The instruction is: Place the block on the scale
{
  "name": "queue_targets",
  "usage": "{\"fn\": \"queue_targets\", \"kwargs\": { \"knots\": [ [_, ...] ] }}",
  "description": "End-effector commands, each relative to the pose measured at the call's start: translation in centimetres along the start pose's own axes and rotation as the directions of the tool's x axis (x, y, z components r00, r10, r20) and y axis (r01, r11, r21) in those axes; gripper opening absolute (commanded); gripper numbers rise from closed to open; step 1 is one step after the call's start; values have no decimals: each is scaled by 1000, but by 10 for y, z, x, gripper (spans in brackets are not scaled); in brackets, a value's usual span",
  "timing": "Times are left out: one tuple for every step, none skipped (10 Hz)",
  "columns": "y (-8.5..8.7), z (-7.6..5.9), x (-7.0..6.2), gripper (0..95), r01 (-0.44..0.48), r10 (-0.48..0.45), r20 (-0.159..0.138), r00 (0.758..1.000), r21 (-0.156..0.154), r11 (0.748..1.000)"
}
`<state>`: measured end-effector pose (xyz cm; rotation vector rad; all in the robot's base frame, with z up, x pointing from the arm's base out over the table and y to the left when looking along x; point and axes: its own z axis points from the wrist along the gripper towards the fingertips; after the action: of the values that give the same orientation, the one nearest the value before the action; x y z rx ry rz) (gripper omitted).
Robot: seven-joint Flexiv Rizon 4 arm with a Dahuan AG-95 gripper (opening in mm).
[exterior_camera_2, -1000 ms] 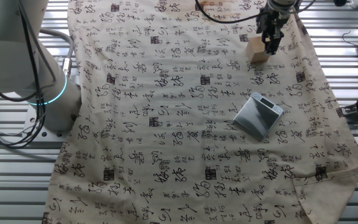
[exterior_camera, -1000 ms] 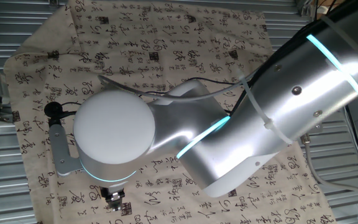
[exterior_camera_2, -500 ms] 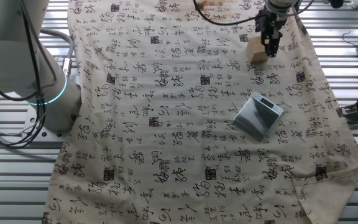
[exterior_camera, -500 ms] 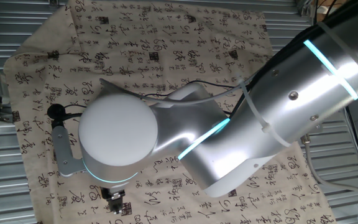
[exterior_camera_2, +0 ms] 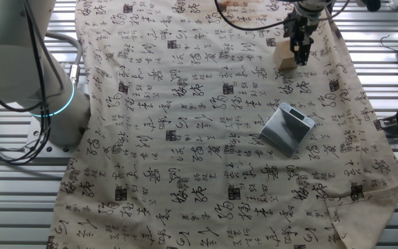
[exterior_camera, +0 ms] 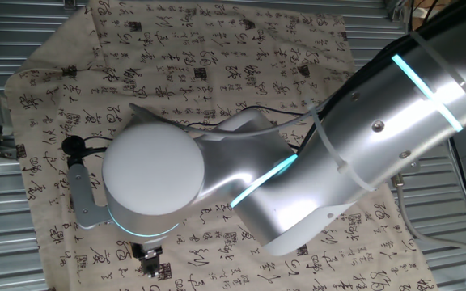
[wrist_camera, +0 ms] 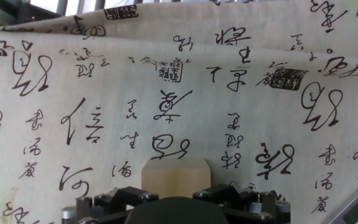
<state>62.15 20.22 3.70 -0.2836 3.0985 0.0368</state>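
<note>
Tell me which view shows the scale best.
The other fixed view: the scale lies whole and unobstructed on the cloth, apart from the block. In one fixed view the arm fills the frame; the hand view shows mainly block and cloth.

Our arm reaches across the desk with the gripper pointing down.

In one fixed view our silver arm (exterior_camera: 314, 170) fills most of the frame, its round white joint cap (exterior_camera: 152, 179) facing the camera and the gripper (exterior_camera: 151, 264) showing just below it. In the other fixed view the gripper (exterior_camera_2: 300, 47) hangs upright with its dark fingers (exterior_camera_2: 302, 45) pointing down; how wide they stand we cannot tell. In the hand view the dark gripper body (wrist_camera: 176, 208) shows.
</note>
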Motion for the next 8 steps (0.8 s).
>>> {"fn": "queue_targets", "kwargs": {
  "knots": [
    [0,2,-1,950,2,-2,3,1000,1,1000],
    [0,3,0,950,2,-2,7,1000,0,1000],
    [0,4,0,950,2,-2,6,1000,1,1000],
    [0,4,0,950,3,-3,6,1000,0,1000],
    [0,5,0,950,3,-3,6,1000,0,1000],
    [0,5,0,950,4,-4,7,1000,-1,1000],
    [-1,6,0,760,3,-3,6,1000,2,1000],
    [-1,7,0,760,3,-3,6,1000,2,1000]
  ]
}}
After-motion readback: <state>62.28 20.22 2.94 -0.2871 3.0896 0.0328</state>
